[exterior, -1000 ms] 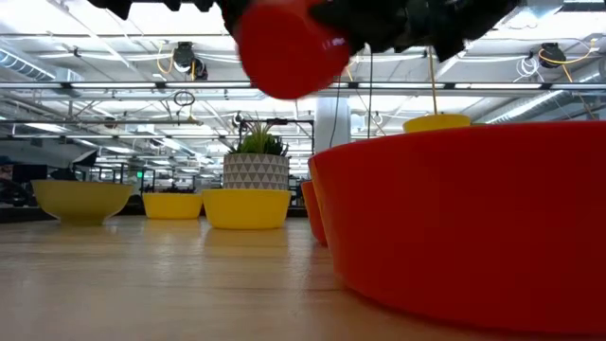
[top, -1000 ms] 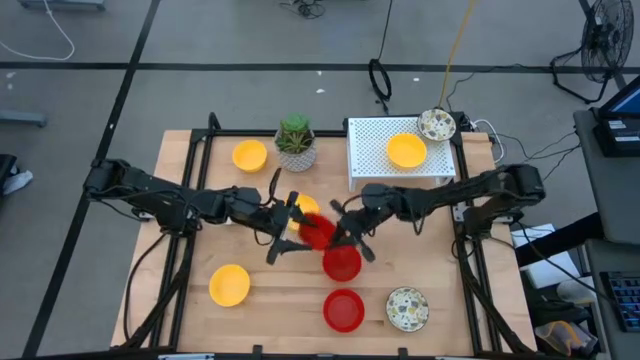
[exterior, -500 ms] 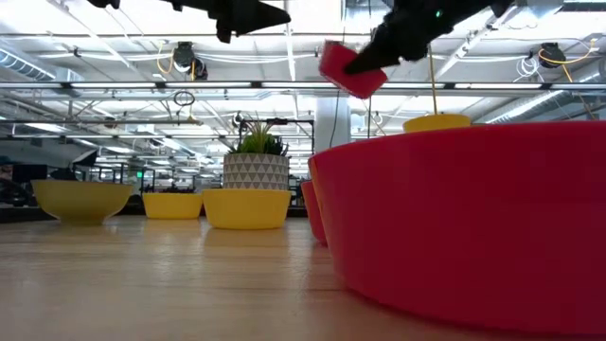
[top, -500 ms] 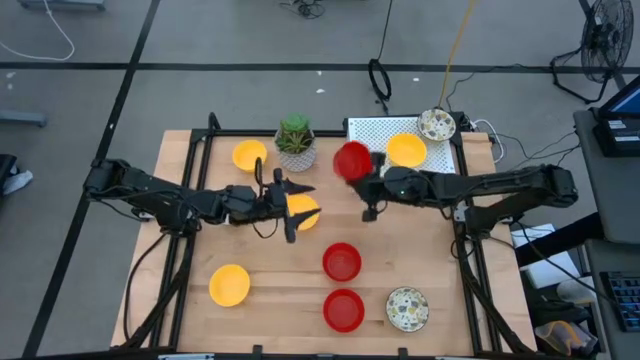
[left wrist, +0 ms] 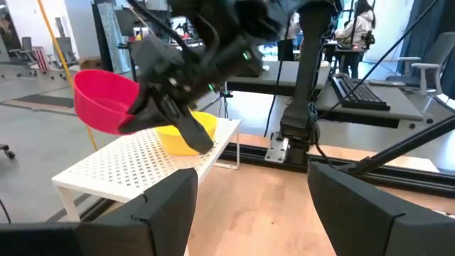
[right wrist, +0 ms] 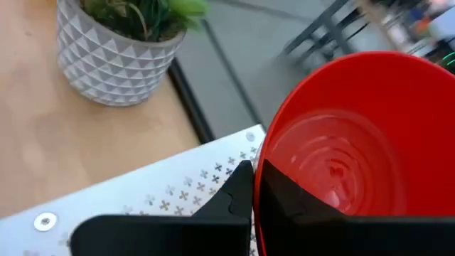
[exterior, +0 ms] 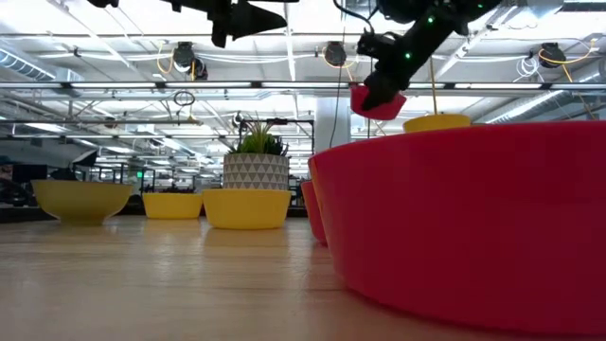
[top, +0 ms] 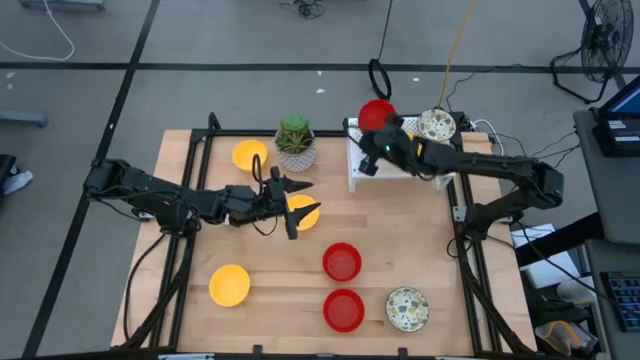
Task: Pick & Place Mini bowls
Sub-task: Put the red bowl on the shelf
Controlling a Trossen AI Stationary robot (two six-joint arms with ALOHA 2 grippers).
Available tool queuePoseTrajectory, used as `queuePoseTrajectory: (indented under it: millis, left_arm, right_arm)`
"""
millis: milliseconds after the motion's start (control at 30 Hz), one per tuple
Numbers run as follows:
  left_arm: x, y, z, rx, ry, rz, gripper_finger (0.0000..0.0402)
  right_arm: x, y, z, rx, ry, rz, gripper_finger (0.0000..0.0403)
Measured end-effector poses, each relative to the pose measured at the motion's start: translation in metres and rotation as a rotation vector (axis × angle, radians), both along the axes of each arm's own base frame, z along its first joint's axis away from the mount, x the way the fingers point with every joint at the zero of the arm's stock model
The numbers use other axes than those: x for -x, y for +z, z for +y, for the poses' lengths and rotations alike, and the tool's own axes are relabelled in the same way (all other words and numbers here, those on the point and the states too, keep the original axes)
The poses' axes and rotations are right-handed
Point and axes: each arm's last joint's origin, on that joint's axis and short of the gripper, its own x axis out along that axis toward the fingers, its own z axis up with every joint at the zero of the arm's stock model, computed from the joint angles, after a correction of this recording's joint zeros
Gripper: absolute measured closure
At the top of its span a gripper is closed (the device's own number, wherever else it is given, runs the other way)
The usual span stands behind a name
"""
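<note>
My right pincer pinches the red bowl by its rim over the rack corner; released there, it could tip off.

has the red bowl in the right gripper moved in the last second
Yes. The red bowl went with the right gripper from mid-table up to the white rack's far left corner.
</note>
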Motion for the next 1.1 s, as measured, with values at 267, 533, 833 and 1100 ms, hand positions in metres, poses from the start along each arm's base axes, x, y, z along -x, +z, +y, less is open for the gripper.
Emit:
queuePoseTrajectory:
  millis: [267,533,833,1100]
  left_arm:
    - [0.0,-0.006,0.0,-0.006,0.0,0.058,0.013]
    - [0.001,-0.011,0.0,-0.015,0.0,0.116,0.013]
    - [0.001,-0.014,0.0,-0.016,-0.001,0.145,0.0131]
    - [0.002,-0.014,0.0,-0.012,-0.001,0.15,0.0131]
  right_arm:
    - [-0.01,0.02,-0.027,-0.267,-0.012,0.0,0.0403]
    - [-0.019,0.013,-0.039,-0.343,-0.064,0.026,0.0403]
    - [-0.028,-0.006,-0.047,-0.392,-0.063,0.065,0.0403]
    - [-0.03,-0.015,-0.048,-0.41,-0.07,0.102,0.0403]
